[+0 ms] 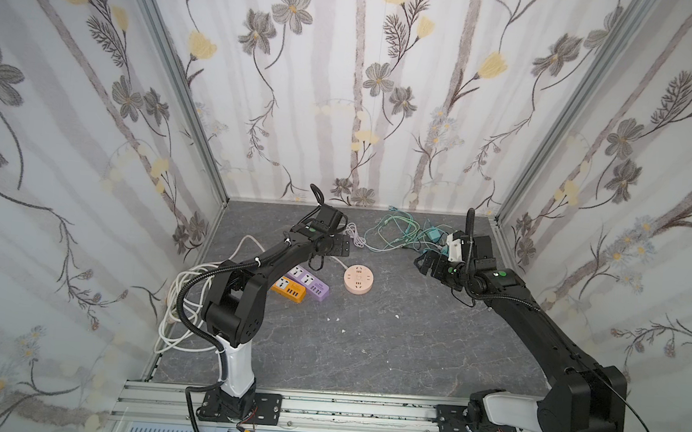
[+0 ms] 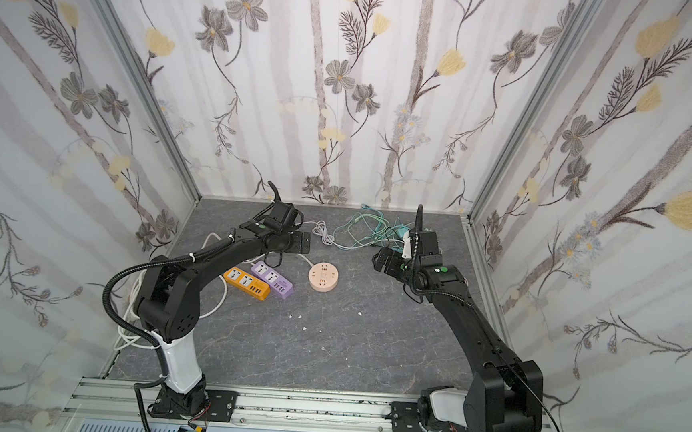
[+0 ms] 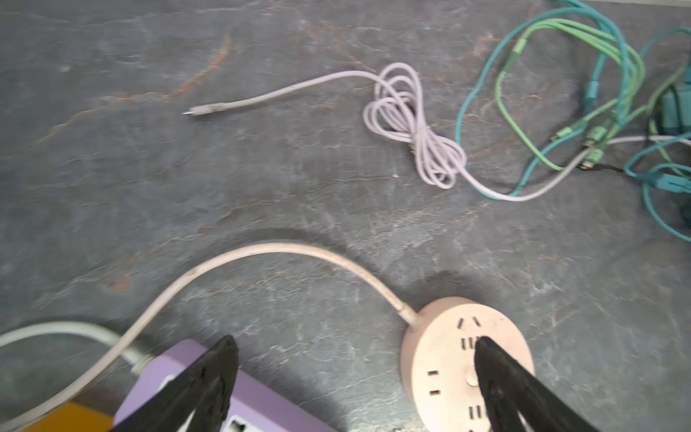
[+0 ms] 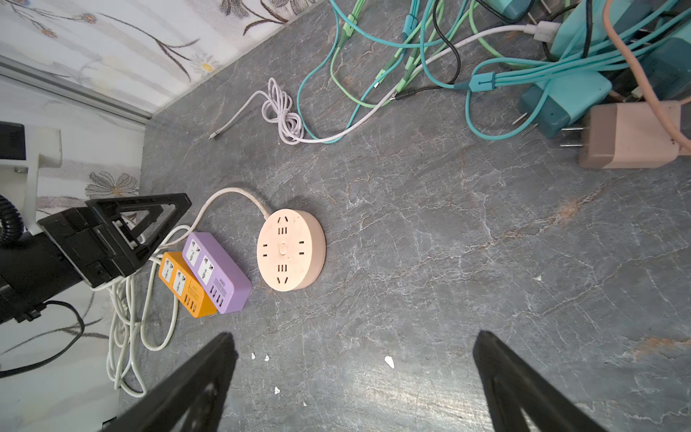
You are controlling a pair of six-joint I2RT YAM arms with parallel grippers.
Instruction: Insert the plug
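1. Farthest left, white cords (image 1: 188,297) coil on the grey stone-look floor (image 1: 389,353), with flowered walls (image 1: 71,123) all around.
2. Left gripper (image 1: 344,247) hangs released and empty near the orange strip (image 1: 288,289) and purple strip (image 1: 310,283).
3. Round pink socket (image 1: 359,280) lies mid-floor.
4. Right gripper (image 1: 423,261) gapes empty near the pink plug (image 4: 632,134), which lies among teal cables (image 1: 397,233).

Nothing reads clearly (tiny print on the purple power strip (image 4: 218,275) blurs).

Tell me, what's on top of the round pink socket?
Nothing sits on the round pink socket; in the right wrist view all its slots are empty. In the left wrist view a finger of the left gripper hides part of its top.
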